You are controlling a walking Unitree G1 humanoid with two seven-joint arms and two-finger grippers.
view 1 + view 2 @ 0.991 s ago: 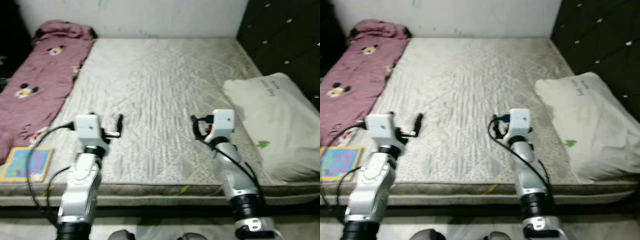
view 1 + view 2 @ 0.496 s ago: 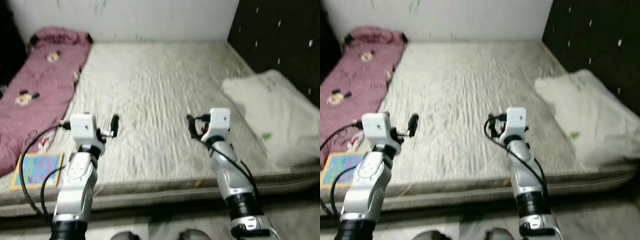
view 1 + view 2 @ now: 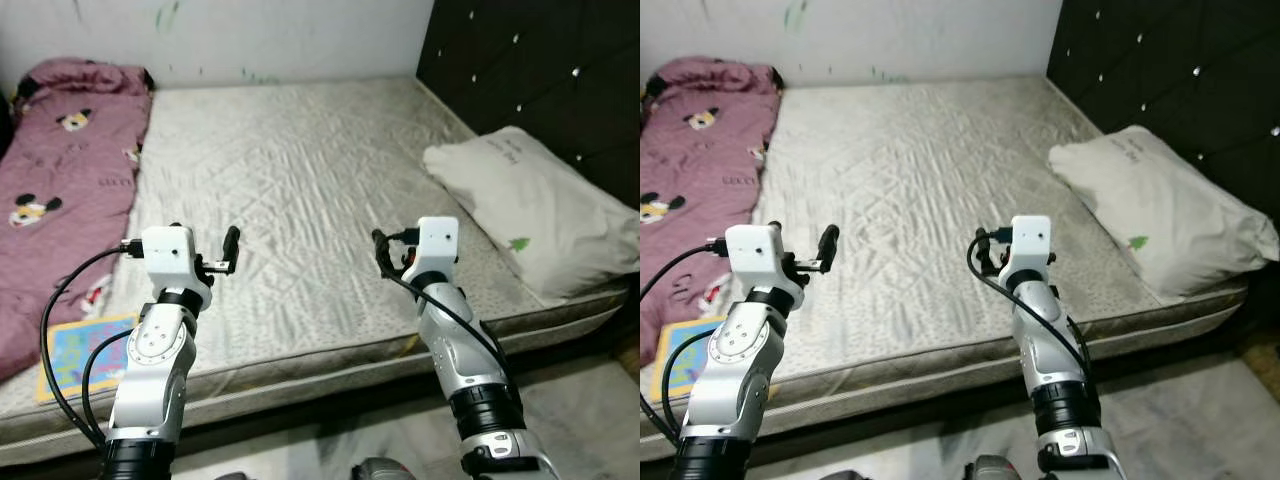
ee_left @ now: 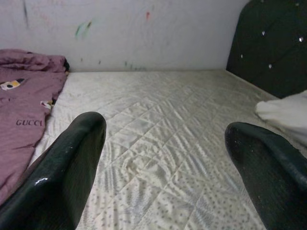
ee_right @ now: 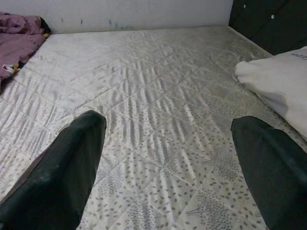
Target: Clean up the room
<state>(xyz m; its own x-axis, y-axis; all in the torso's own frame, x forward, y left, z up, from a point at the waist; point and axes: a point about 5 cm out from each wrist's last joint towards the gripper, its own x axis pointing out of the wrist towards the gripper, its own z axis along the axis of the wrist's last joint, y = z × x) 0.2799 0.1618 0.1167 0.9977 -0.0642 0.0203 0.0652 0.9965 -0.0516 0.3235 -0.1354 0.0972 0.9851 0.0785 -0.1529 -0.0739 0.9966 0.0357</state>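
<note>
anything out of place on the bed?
Yes. A colourful flat book lies at the mattress front edge, beside the maroon cartoon-print blanket, which is rumpled along the robot's left side. The white pillow sits askew, overhanging the front right corner.

Pink blanket [image 3: 60, 170] is running off the left edge of my head view, so I'm not getting its full extent. Colourful flat item [image 3: 75, 345] by the bed's near left corner is sitting partly behind my left arm's cables; print is too small to read. Pillow [image 3: 535, 205] lettering is too small as well. Dark headboard [image 3: 540, 70] is getting cut by the right edge.
</note>
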